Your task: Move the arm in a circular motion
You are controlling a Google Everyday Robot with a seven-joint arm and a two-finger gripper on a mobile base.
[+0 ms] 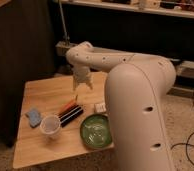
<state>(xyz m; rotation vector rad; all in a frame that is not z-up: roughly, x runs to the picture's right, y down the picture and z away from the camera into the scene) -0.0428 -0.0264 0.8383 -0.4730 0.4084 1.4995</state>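
Observation:
The arm (135,95) is large and off-white, with thick tubular segments and small dark screw holes. Its big segment is in the right foreground. A narrower segment reaches left to a rounded joint (80,54), then bends down. The gripper (82,85) hangs from that joint and points down over the back middle of the wooden table (42,97). It is above and apart from the objects there, and I see nothing in it.
On the table are a green bowl (96,131), a clear plastic cup (50,125), a blue sponge (34,117), orange and black bar-shaped items (70,112) and a small white object (99,107). Dark cabinets and shelving stand behind. Cables lie on the floor at right.

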